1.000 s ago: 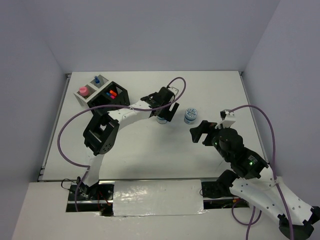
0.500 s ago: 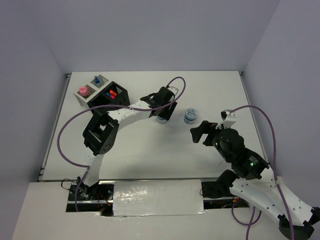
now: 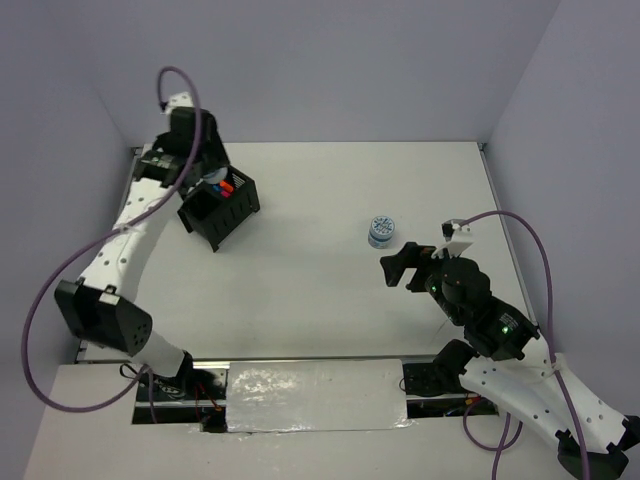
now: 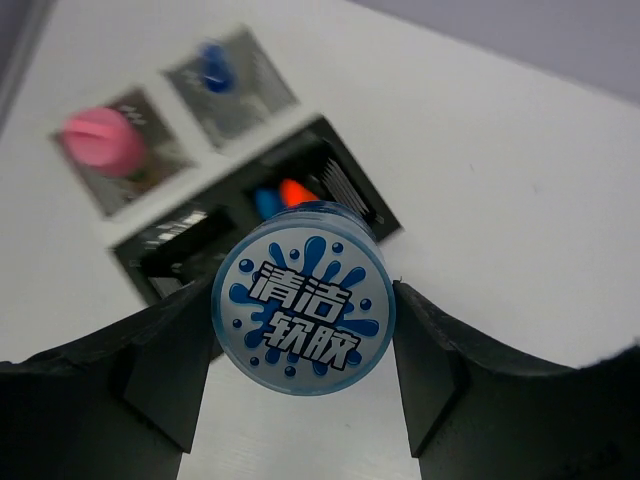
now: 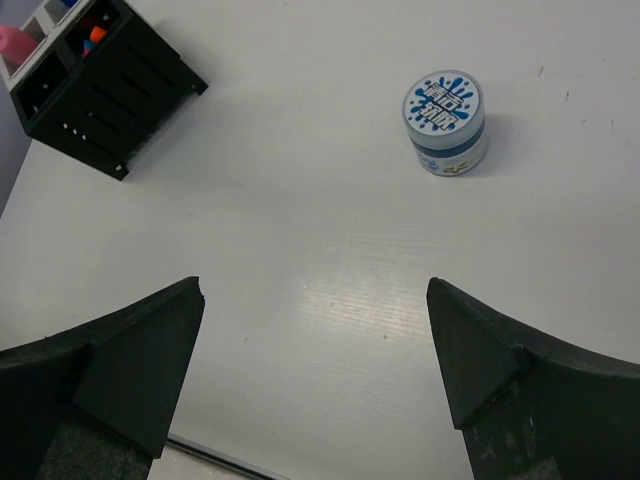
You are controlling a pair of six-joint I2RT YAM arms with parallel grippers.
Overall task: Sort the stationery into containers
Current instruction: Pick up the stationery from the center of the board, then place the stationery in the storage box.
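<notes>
My left gripper [image 4: 303, 310] is shut on a round blue-white patterned tin [image 4: 303, 297] and holds it above the black mesh organiser [image 4: 180, 250] at the far left [image 3: 222, 208]. Blue and orange marker caps [image 4: 280, 195] stand in one of the organiser's compartments. Behind it are two light-grey cups, one with a pink piece [image 4: 103, 143] and one with a blue-capped bottle [image 4: 215, 68]. The second tin [image 3: 380, 230] stands on the table, right of centre; it also shows in the right wrist view [image 5: 445, 120]. My right gripper [image 3: 405, 265] is open and empty, just near of that tin.
The organiser shows at the top left of the right wrist view [image 5: 100, 90]. White walls close the table at the back and sides. A foil-covered strip [image 3: 315, 395] lies along the near edge between the arm bases.
My left arm has swung from the table's middle to the far left, carrying one tin over the organiser. The other tin and my right arm have not moved.
</notes>
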